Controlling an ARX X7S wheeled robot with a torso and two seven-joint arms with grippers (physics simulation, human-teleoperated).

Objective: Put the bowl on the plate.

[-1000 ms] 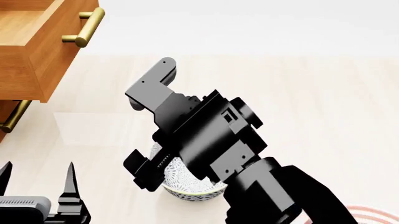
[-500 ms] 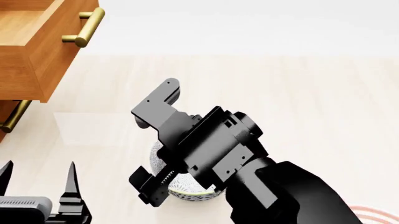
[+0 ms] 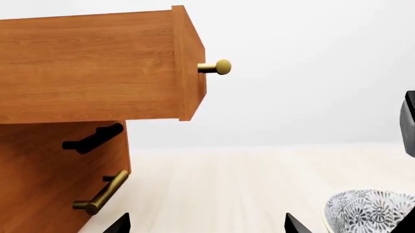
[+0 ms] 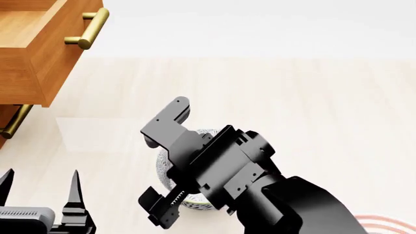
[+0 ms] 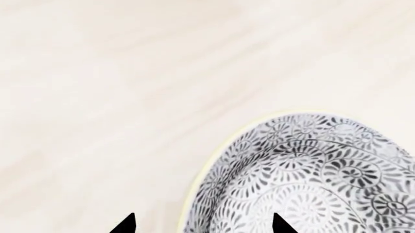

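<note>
The bowl [image 5: 304, 179], white with a dense grey-blue floral pattern, stands on the pale floor. My right gripper [image 5: 202, 224] is open right over it. One fingertip [image 5: 126, 224] is outside the rim and the other is over the inside. In the head view the right arm hides most of the bowl [image 4: 197, 202], and the right gripper [image 4: 167, 162] points down at it. Only an edge of the plate [image 4: 385, 225] shows, red rings at the lower right corner. My left gripper [image 4: 40, 184] hangs open and empty to the left; its wrist view shows the bowl [image 3: 372, 211] off to one side.
A wooden cabinet [image 4: 26, 58] stands at the far left with a drawer pulled out, its brass handle [image 4: 87, 29] jutting forward. A lower brass handle [image 3: 100, 196] is close to the left gripper. Pale floor stretches behind and to the right of the bowl.
My right gripper has come down and closer over the bowl, covering more of it in the head view. The left gripper has stayed where it was.
</note>
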